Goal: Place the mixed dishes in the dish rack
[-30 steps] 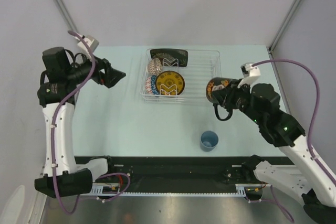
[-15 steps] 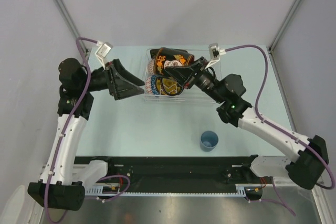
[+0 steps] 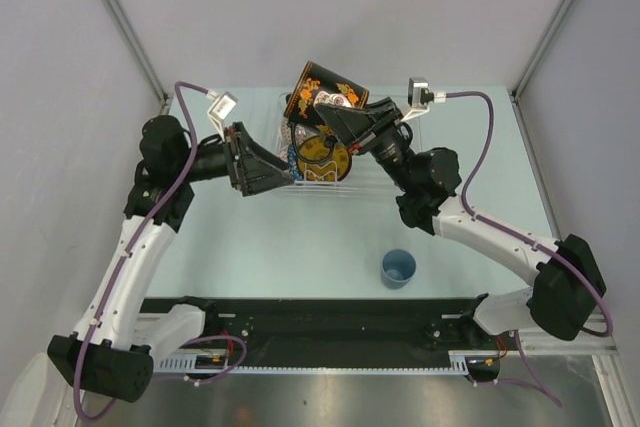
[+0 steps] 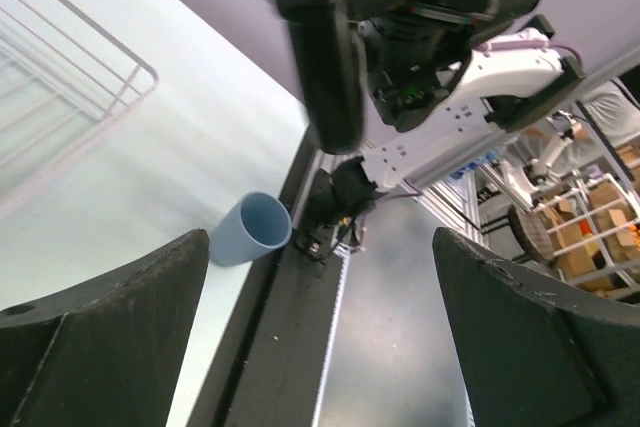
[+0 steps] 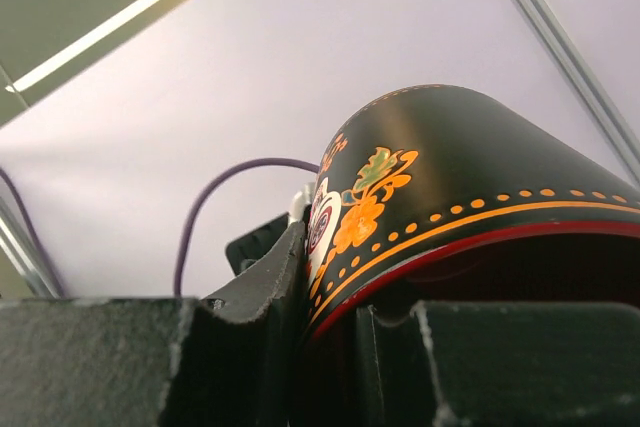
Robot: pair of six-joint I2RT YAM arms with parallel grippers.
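My right gripper [image 3: 335,115] is shut on the rim of the black mug with red inside [image 3: 322,90], holding it tilted in the air above the dish rack [image 3: 350,186]. In the right wrist view the mug [image 5: 450,167] fills the lower right of the frame, with one finger outside its wall and one inside [image 5: 330,292]. The yellow saucer [image 3: 322,157] stands in the rack, with the beige bowl [image 3: 293,131] and blue mosaic bowl [image 3: 293,156] partly hidden beside it. The black square plate is hidden. My left gripper [image 3: 268,169] is open and empty at the rack's left side. The light-blue cup [image 3: 398,268] stands on the table.
The left wrist view looks past its open fingers [image 4: 110,317] to the light-blue cup [image 4: 250,230], the rack's corner [image 4: 85,72] and the table's black front rail [image 4: 290,347]. The right arm [image 3: 480,232] stretches across the rack's right half.
The right arm swung the mug from right of the rack to above its back, raising and tilting it. The left arm reached rightward to the rack's left edge.
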